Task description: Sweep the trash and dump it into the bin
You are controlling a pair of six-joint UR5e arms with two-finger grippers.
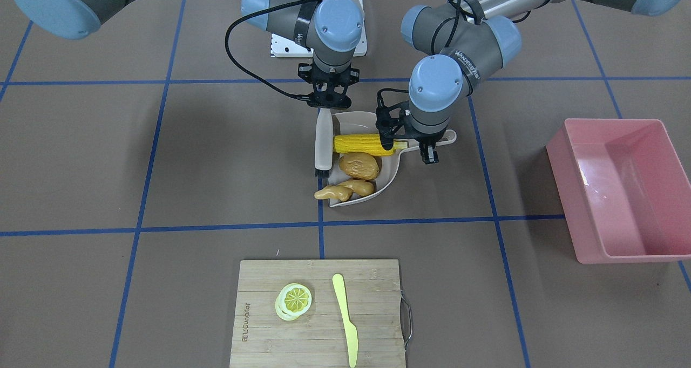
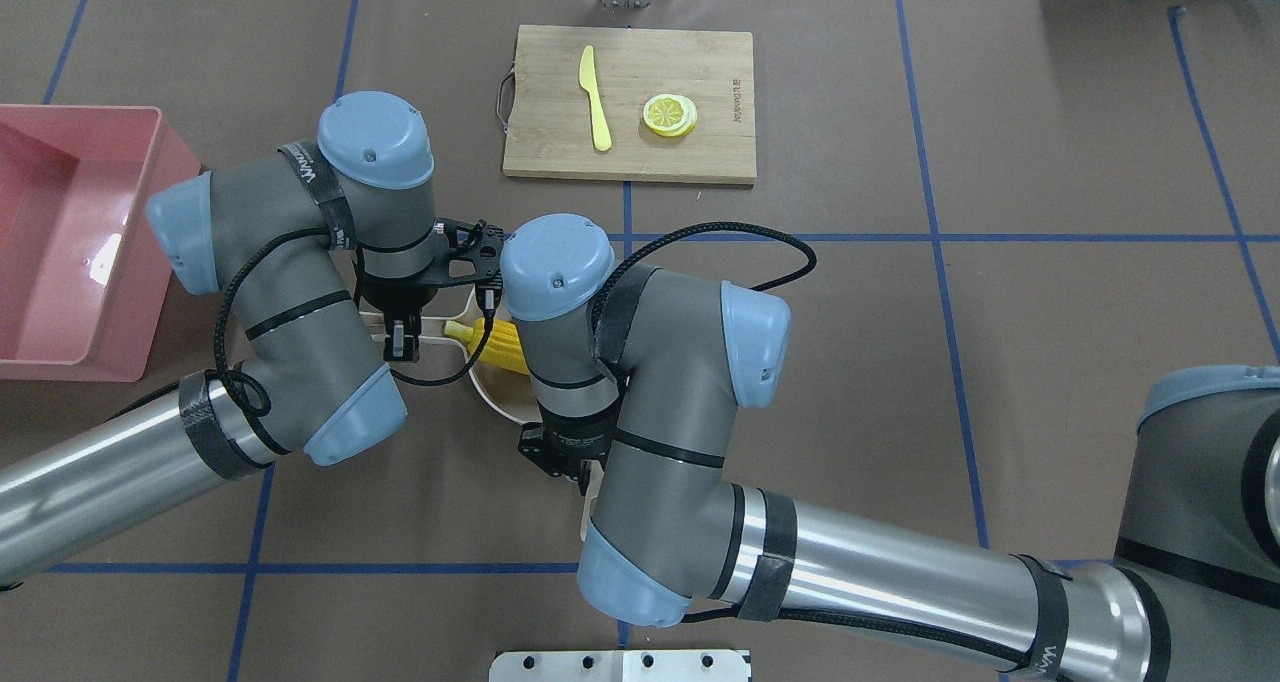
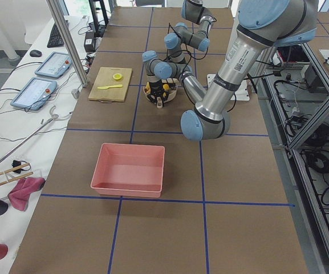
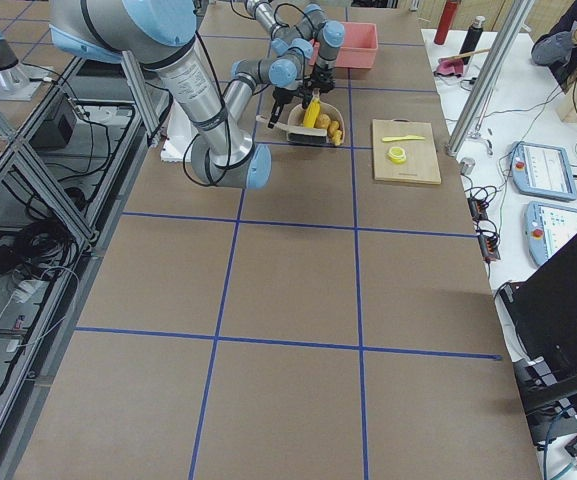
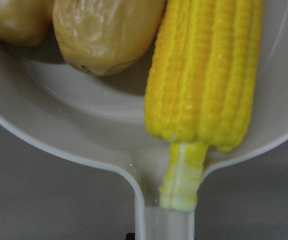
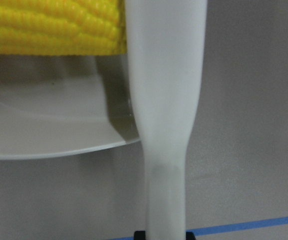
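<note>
Exterior front-facing view: the left tool (image 1: 407,147) clamps the dustpan (image 1: 356,122) handle and the right tool (image 1: 326,104) pinches the brush (image 1: 323,141). Corn cob (image 1: 363,143) and potato (image 1: 358,165) sit inside, but the ginger root (image 1: 339,190) overhangs the lip. A careless lift toward the far-off bin (image 1: 621,195) could spill it onto the counter (image 1: 216,168).

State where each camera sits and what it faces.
Front-facing: across the table, facing robot; left arm at right.
Overhead: behind shoulders, looking down; right arm at right.
Exterior left: table end near bin; left arm nearest.
Exterior right: opposite end; right arm nearest.
Left wrist: down on corn cob in dustpan.
Right wrist: along the brush.
Wrists share the corn cob.
</note>
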